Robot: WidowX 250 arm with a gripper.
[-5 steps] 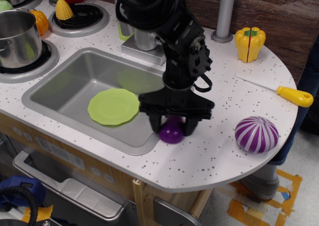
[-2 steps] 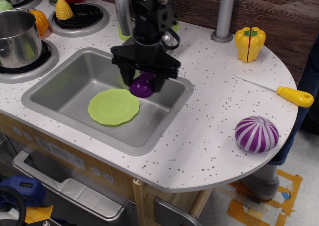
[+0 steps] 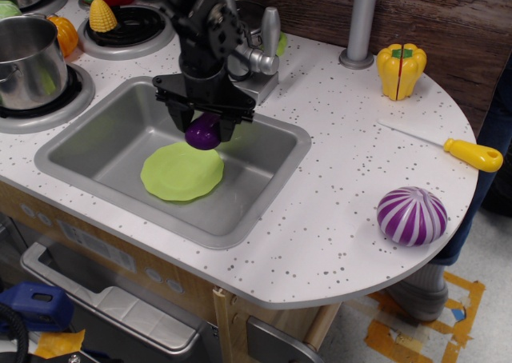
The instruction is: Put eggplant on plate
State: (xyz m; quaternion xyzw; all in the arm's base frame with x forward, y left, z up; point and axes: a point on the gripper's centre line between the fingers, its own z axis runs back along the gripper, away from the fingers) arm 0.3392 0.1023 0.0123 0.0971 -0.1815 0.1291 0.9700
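My gripper (image 3: 204, 129) is shut on the glossy purple eggplant (image 3: 203, 133) and holds it in the air over the sink, above the far edge of the lime-green plate (image 3: 181, 173). The plate lies flat on the sink floor with nothing on it. The eggplant's green stem cap is hidden between the fingers. The black arm comes down from the upper left.
The grey sink basin (image 3: 104, 135) holds the plate. A faucet (image 3: 260, 47) stands behind it. A purple-and-white striped toy (image 3: 411, 216), a yellow-handled tool (image 3: 472, 154) and a yellow pepper (image 3: 401, 69) lie on the right counter. A pot (image 3: 28, 59) and corn (image 3: 102, 15) sit at left.
The gripper lifted the eggplant from the counter at the sink's front right and carried it left over the sink, now above the plate's far edge.
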